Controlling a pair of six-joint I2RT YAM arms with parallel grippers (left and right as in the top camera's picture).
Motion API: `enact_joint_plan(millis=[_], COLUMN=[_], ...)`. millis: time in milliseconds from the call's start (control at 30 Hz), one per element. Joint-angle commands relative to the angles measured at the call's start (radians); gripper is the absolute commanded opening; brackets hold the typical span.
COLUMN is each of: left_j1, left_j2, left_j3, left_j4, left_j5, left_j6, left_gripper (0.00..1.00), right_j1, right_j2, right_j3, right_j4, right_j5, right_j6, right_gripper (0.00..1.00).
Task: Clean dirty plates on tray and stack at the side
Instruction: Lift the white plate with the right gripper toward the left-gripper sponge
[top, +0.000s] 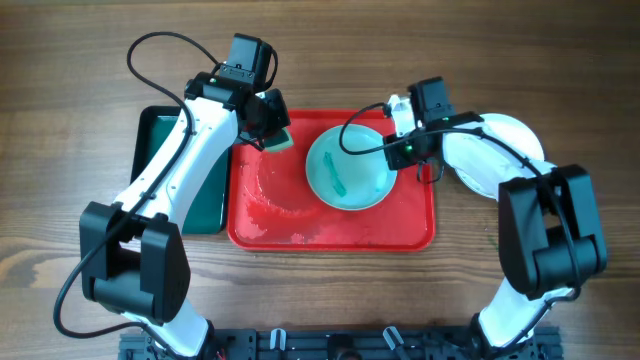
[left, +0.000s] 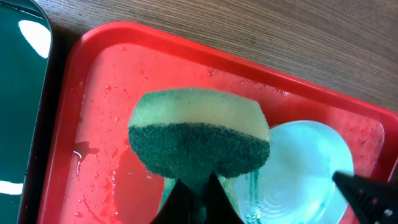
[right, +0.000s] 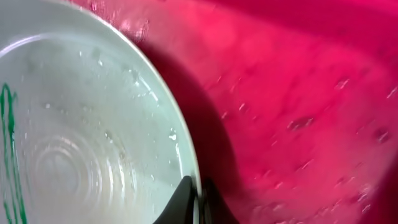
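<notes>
A dark green tray is set just beside the red tray, along its left edge, on a wooden table. Droplets and small pools of water are seen on the red tray's floor. One pale plate with a teal smear is found on the red tray, right of its middle. Off the tray to the right, white plates are laid on the table. They are largely covered by the right arm, so their number cannot be told. One sponge, yellow above and dark green below, is clamped between the fingers of the left gripper. It is held over the red tray's upper left part, near the smeared plate's left rim. That plate's right rim is pinched, jaws narrow, by the right gripper. Two trays and one sponge are counted.
</notes>
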Motion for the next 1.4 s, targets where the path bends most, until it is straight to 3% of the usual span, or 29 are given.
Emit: enact_joint_plan(millis=[0,300,633,833,900,1033,1233,1367], left_j1=[-0.003,-0.003,-0.003,-0.003,-0.003,-0.010,-0.050,-0.079], left_j2=[0.010,0.010,0.010,0.010,0.010,0.012,0.041,0.077], left_j3=[-0.005,-0.005,-0.005,-0.005,-0.005,-0.005,-0.008,-0.008], left_j4=[0.001,-0.001,-0.006,-0.013,-0.013,-0.012,-0.011,0.000], left_j5=[0.011,0.011,0.011,0.011,0.011,0.011,0.008,0.008], left_j6=[0.015,0.015,0.015,0.015,0.015,0.020,0.083,0.150], left_gripper=[0.04,0.04,0.04,0.04,0.04,0.04,0.04,0.04], right_j1=[0.052,0.068,0.090,0.117,0.114,0.113,0.113,0.113], right_j2=[0.009,0.009,0.019,0.027,0.027,0.027,0.027,0.027], right_j3=[0.036,0.080,0.048,0.048,0.048,0.048,0.048,0.048], right_j4=[-0.135,-0.221,-0.099,-0.090,-0.081,-0.063,-0.073,-0.095], right_j5=[0.058,0.011,-0.037,-0.037,-0.037,-0.037,-0.049,-0.085], right_j6=[0.115,0.395,0.668,0.664,0.648,0.614,0.610,0.582], right_gripper=[0.05,0.04,0.05,0.05,0.15,0.17,0.05,0.04])
